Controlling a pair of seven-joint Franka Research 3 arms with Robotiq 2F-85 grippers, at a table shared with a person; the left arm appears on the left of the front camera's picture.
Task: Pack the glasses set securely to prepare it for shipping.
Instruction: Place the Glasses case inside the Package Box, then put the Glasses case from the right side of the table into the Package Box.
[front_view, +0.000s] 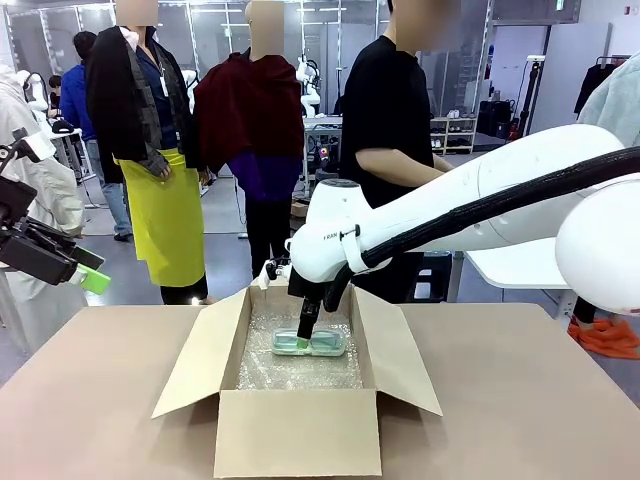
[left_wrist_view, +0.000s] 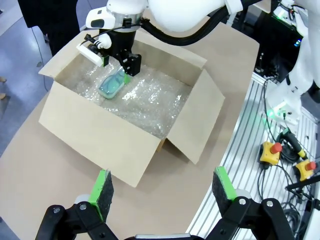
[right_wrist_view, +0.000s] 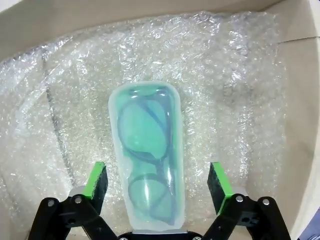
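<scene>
Left jaws, partly cut off at the front view's edge, stand wide and empty, green pads (left_wrist_view: 101, 192) well apart; the cardboard box (left_wrist_view: 95, 135) lies beyond them. Right jaws, inside the box, gape wide. The mint-green glasses case (right_wrist_view: 147, 165) lies between them on bubble wrap (right_wrist_view: 235, 75), touching neither pad. In the front view a finger hides part of it.
</scene>
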